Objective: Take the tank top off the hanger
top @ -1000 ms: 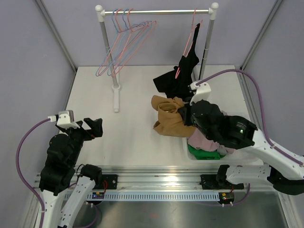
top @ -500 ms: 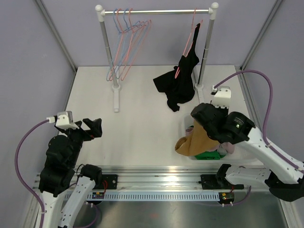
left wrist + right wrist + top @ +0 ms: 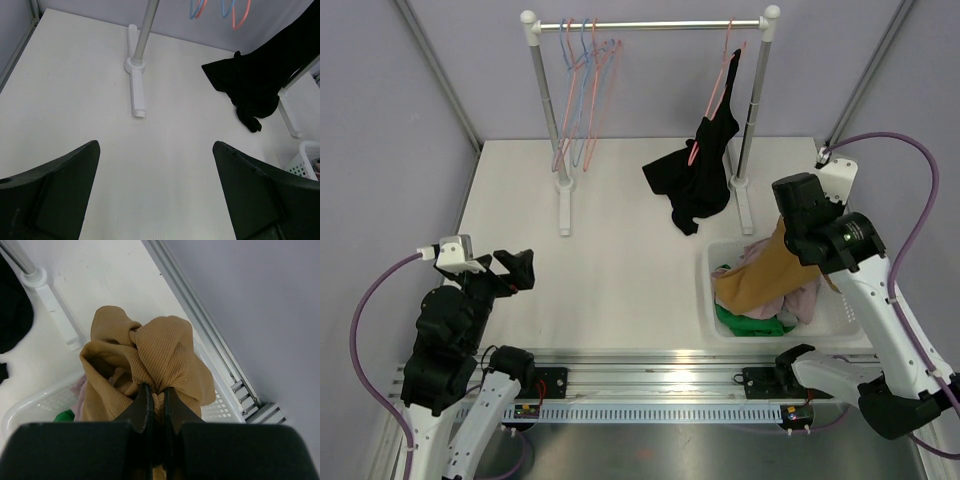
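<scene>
Tan tank top (image 3: 760, 275) hangs bunched from the right gripper (image 3: 154, 392), whose jaws are pinched tight on a fold of the ribbed cloth, above the white basket (image 3: 707, 290) that sits in front of the clothes rack's (image 3: 650, 24) right post. The top's lower end trails into the basket among pink and green clothes (image 3: 752, 323). At the rack's right end a black garment (image 3: 695, 185) dangles from a pink hanger (image 3: 718, 85), its lower part reaching the table (image 3: 610, 260) between the posts. Pink and blue hangers (image 3: 588, 80) hang at the rack's left end. Left gripper (image 3: 155, 150), jaws spread wide and holding nothing, hovers over the table well in front of the rack's left post.
</scene>
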You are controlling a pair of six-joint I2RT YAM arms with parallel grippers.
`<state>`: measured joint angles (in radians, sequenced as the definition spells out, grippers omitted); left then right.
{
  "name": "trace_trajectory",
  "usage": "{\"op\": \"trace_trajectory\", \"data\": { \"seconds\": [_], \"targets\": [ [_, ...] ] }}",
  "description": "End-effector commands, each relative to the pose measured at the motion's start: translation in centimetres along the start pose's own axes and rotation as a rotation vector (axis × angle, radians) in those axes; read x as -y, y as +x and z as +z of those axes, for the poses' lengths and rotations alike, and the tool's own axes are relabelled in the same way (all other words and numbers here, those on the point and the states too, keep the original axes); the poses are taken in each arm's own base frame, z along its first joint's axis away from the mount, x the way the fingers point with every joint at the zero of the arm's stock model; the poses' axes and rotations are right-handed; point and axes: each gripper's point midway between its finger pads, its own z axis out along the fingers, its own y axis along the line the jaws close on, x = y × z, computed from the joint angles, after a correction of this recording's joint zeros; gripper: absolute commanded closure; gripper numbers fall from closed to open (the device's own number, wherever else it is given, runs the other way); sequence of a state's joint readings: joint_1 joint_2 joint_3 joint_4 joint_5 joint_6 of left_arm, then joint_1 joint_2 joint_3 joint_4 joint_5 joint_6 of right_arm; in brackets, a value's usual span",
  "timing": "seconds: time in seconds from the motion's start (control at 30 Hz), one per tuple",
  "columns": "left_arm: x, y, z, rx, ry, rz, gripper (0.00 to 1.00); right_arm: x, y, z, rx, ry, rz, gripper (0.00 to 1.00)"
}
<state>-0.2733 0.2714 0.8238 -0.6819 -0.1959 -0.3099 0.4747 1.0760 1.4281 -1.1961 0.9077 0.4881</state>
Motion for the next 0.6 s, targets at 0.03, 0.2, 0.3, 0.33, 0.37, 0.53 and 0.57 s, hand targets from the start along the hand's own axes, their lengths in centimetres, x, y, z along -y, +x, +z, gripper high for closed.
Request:
{"op": "trace_trajectory", "data": {
  "seconds": [0.03, 0.2, 0.3, 0.33, 0.37, 0.53, 0.57],
  "targets": [
    [-0.1, -1.1, 0.0, 0.057, -0.004, 0.004, 0.01, -0.9, -0.3, 2.1, -0.024, 0.0, -0.018, 1.0],
    [0.0, -1.2, 0.0, 0.061, -0.001, 0.005, 0.01, -5.4, 6.6, 4.5, -0.204, -0.114, -0.021, 1.0],
    [-0.1, -1.2, 0.0, 0.061, -0.003, 0.003, 0.01, -9.3, 11.8, 4.8, -0.334, -0.279, 0.046, 1.0],
    [-0.1, -1.2, -0.1, 0.063, -0.002, 0.003, 0.01, -9.4, 13.9, 5.3, -0.37, -0.274, 0.045, 1.0],
    [-0.1, -1.2, -0.1, 0.063, -0.002, 0.003, 0.01, -9.7, 14.9, 5.7, -0.392, -0.265, 0.074, 1.0],
    [-0.1, -1.2, -0.1, 0.063, -0.005, 0.0, 0.01, -11.8, 19.6, 7.8, -0.542, -0.322, 0.166, 1.0],
    [-0.1, -1.3, -0.2, 0.065, -0.005, -0.001, 0.01, -12.0, 20.4, 8.1, -0.571, -0.325, 0.187, 1.0]
  ]
}}
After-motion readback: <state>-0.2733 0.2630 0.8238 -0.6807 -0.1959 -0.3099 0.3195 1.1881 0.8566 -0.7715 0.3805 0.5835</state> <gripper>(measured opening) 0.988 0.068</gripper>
